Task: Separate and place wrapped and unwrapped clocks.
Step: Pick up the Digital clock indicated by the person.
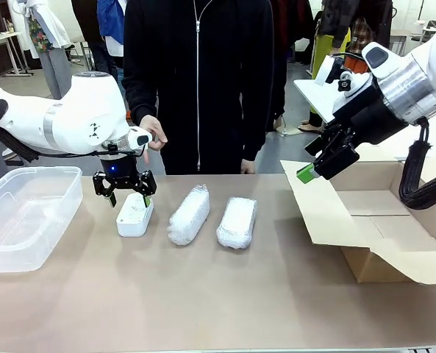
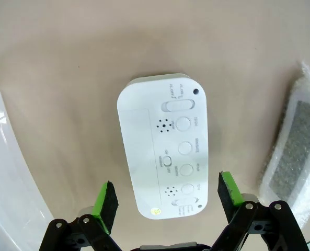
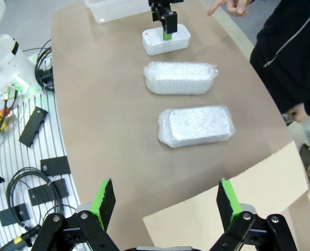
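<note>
Plastic, hard and smooth, is what the bare clock (image 1: 134,214) looks to be: a stiff white shell with rounded corners, lying button-face up on the counter (image 1: 203,294). I'd guess it is light, and a bit slippery against rubber pads. The best hold seems to be across its narrow width, on the flat long sides, keeping off the buttons on top.

The left end effector (image 1: 128,195) hangs right over its far end, jaws spread wide with a green pad either side of the shell. It grips nothing, and I see a gap on both sides.

The two wrapped clocks lie alongside, the middle bundle (image 1: 189,214) just beside the bare one and the right-hand bundle (image 1: 237,221) next to that. Their bubble wrap should give under pressure, so a grip would likely sink in before it bites, and the wrap might slide.

The right end effector (image 1: 306,173) is up above the cardboard box (image 1: 394,220), wide open and empty. The box's flap sprawls towards the right-hand bundle. A clear plastic bin (image 1: 34,173) stands near the bare clock's other side. The person's hand (image 1: 153,136) hovers behind the left arm, which I'd watch on any lift.
</note>
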Controlling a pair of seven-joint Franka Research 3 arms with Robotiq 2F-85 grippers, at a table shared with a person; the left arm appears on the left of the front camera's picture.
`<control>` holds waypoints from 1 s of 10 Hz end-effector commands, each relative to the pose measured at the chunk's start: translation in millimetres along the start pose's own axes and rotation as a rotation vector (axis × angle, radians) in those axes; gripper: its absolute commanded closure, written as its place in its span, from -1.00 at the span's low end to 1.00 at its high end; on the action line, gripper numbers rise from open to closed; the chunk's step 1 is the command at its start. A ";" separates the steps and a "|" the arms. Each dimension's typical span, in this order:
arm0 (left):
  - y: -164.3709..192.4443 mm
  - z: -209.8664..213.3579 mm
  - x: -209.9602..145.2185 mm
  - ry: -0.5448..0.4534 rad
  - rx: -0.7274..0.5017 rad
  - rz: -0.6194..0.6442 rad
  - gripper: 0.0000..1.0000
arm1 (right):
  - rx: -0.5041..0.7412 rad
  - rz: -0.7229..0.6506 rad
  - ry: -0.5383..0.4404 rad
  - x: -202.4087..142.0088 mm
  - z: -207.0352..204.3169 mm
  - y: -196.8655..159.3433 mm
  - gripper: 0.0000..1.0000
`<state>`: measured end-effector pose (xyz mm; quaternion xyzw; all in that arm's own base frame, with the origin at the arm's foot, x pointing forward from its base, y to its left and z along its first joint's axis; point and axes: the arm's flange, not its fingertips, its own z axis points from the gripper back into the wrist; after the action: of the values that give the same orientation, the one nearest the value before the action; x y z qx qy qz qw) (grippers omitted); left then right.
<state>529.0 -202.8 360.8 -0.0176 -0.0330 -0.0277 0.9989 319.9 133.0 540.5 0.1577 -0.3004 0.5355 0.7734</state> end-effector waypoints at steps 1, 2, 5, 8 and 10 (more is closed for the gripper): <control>-4.9 -2.8 10.7 0.011 -0.019 0.007 -1.00 | 0.020 0.000 -0.011 -0.4 -2.1 -0.1 -1.00; -5.6 -5.8 12.7 0.015 -0.023 -0.004 -1.00 | 0.020 0.000 -0.011 -0.4 -2.1 -0.1 -1.00; -6.7 -18.0 18.0 0.036 -0.013 -0.017 -1.00 | 0.020 0.000 -0.011 -0.4 -2.1 -0.1 -1.00; -3.3 -31.2 24.7 0.048 -0.018 -0.004 -1.00 | 0.020 0.000 -0.011 -0.4 -2.1 -0.1 -1.00; -2.2 -35.4 26.5 0.051 -0.017 -0.013 -1.00 | 0.020 0.000 -0.011 -0.4 -2.1 -0.1 -1.00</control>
<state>550.8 -205.9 325.9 -0.0185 -0.0096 -0.0256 0.9995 320.0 132.7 540.5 0.1576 -0.3004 0.5351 0.7737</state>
